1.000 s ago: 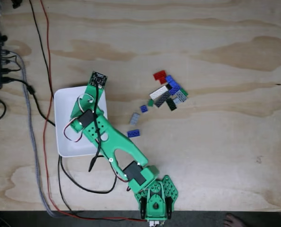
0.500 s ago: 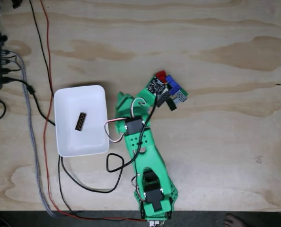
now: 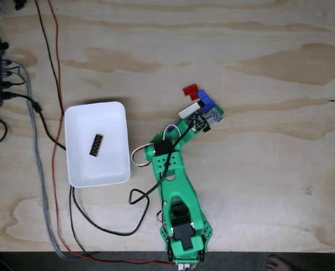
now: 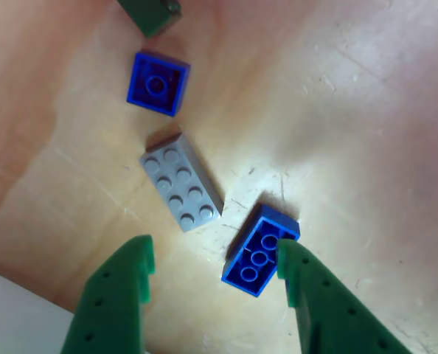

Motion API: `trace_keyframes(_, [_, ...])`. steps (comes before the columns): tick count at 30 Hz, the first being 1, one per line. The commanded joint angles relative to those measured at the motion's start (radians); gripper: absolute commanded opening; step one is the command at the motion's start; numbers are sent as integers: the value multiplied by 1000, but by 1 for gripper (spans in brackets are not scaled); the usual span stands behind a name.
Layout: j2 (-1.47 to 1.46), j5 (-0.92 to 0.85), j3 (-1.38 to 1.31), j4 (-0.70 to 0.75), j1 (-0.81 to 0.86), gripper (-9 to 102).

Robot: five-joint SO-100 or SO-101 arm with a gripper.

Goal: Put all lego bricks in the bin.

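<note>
1 brick (image 3: pixel 96 144) in bin (image 3: pixel 77 119) | 2 blue (image 4: pixel 260 251), 1 grey (image 4: pixel 181 182) below jaws

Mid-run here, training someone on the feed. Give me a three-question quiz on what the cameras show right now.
1. True or false: the gripper is shut on a brick.
2. In the other view, which brick lies nearest a fingertip?
A. the grey brick
B. the blue oblong brick
C. the small blue square brick
3. Fill in: in the fixed view, the white bin holds ___ dark brick.

Key
1. False: the jaws stand open over the wooden table, with nothing between them.
2. B: it lies right by one fingertip; whether they touch cannot be told.
3. One.
</note>
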Motion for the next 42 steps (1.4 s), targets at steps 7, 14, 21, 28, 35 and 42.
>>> trace_keyframes(7, [-55, -15, 72, -109, -120, 16])
trace_keyframes(14, [-77, -140, 109, -126, -87, 17])
trace_keyframes(21, [-92, -170, 146, -143, -94, 15])
trace_keyframes(28, [-6, -201, 156, -155, -81, 0])
trace_keyframes(35, [407, -259, -84, 87, -86, 0])
trace_keyframes(42, [123, -301, -436, 178, -308, 0])
